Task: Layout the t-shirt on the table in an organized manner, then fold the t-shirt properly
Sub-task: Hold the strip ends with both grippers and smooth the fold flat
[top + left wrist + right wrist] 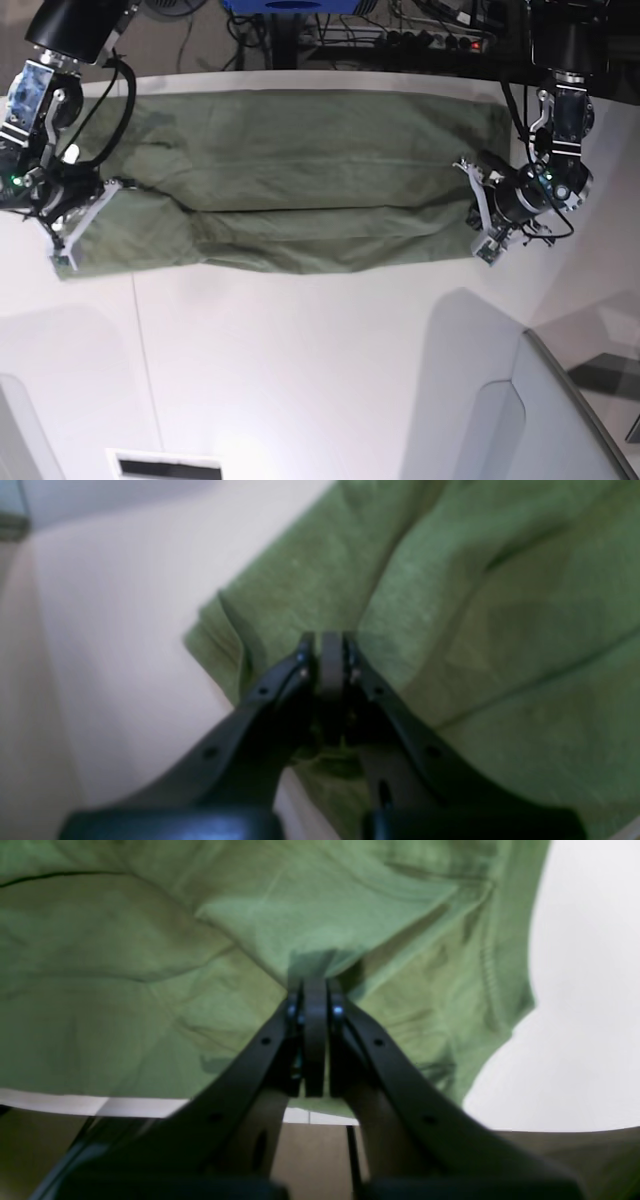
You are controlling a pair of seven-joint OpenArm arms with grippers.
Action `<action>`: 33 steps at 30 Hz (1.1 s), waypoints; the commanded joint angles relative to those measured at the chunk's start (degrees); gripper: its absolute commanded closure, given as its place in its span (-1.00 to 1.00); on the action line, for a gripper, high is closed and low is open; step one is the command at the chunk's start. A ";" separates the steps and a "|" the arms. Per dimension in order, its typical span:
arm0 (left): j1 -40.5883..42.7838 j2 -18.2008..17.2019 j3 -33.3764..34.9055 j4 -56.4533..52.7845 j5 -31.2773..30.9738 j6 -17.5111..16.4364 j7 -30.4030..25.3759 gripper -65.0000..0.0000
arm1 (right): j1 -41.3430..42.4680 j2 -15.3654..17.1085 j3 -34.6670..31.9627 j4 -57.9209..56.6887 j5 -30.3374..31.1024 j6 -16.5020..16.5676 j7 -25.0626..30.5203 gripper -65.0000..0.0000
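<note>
The olive-green t-shirt lies stretched in a long band across the far half of the white table, doubled over along its length with a crease through the middle. At its right end my left gripper is shut on the fabric; the left wrist view shows the jaws pressed together on a ridge of the t-shirt. At the left end my right gripper is shut on the cloth too, and in the right wrist view its tips pinch a raised fold of the t-shirt.
A grey angled panel juts in at the bottom right. Cables and a power strip run behind the table's far edge. A white slotted plate sits at the near edge. The table's rim shows below the shirt.
</note>
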State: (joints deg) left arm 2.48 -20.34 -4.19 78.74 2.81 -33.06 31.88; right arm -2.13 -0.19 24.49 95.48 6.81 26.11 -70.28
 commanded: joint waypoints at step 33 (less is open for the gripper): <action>-2.96 -2.30 -0.78 -1.60 -0.30 0.22 -1.24 0.45 | -1.08 0.67 -0.01 0.47 0.27 -10.33 4.92 0.12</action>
State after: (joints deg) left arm 0.51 -21.37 -4.45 75.75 2.94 -33.06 31.53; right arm -4.32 -0.12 24.49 94.74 6.79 15.79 -66.13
